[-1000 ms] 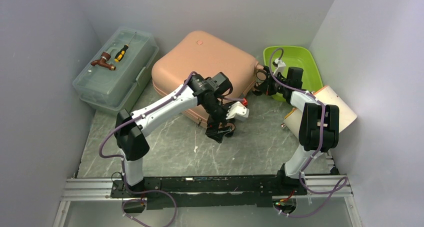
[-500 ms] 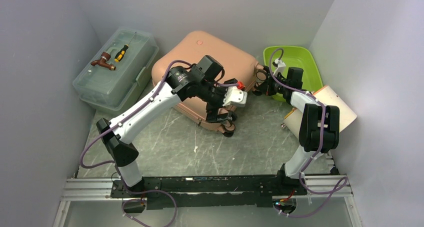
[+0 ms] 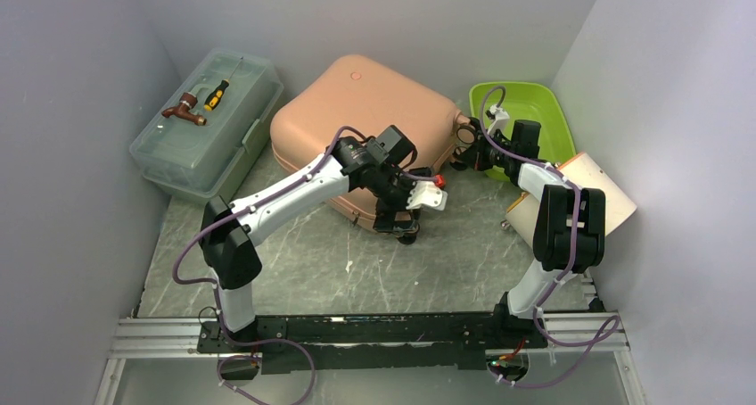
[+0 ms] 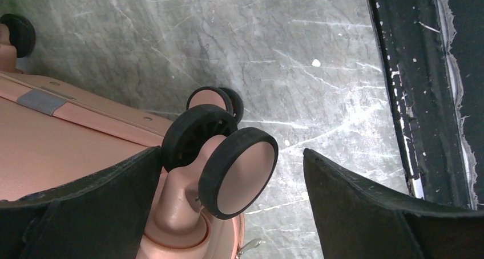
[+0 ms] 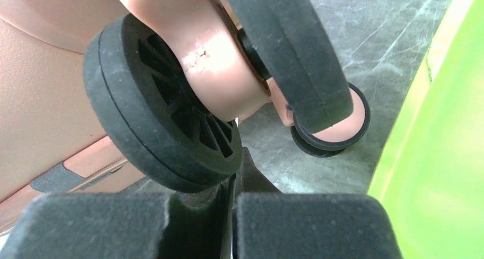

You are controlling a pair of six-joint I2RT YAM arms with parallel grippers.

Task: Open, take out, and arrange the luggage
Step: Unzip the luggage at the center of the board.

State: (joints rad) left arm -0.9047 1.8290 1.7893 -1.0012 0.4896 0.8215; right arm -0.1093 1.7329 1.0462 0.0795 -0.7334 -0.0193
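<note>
The salmon-pink luggage (image 3: 365,106) lies closed and flat at the back middle of the table. My left gripper (image 3: 403,228) is open at its near right corner. In the left wrist view the gripper (image 4: 231,152) has its jaws on either side of a black-rimmed double wheel (image 4: 240,170), apart from it. My right gripper (image 3: 465,151) is at the luggage's right corner. In the right wrist view it (image 5: 234,176) is shut, with its tips just under a black wheel (image 5: 165,116); nothing shows between the pads.
A translucent toolbox (image 3: 214,142) stands at the back left with a screwdriver (image 3: 217,93) and a brown tool (image 3: 183,111) on its lid. A lime green tray (image 3: 535,111) is at the back right, and a white board (image 3: 597,191) leans by the right wall. Grey walls close in all round.
My left arm reached out and lifted its gripper toward the luggage's near corner, then drew back and settled around the wheel. The right arm and the luggage have not moved.
</note>
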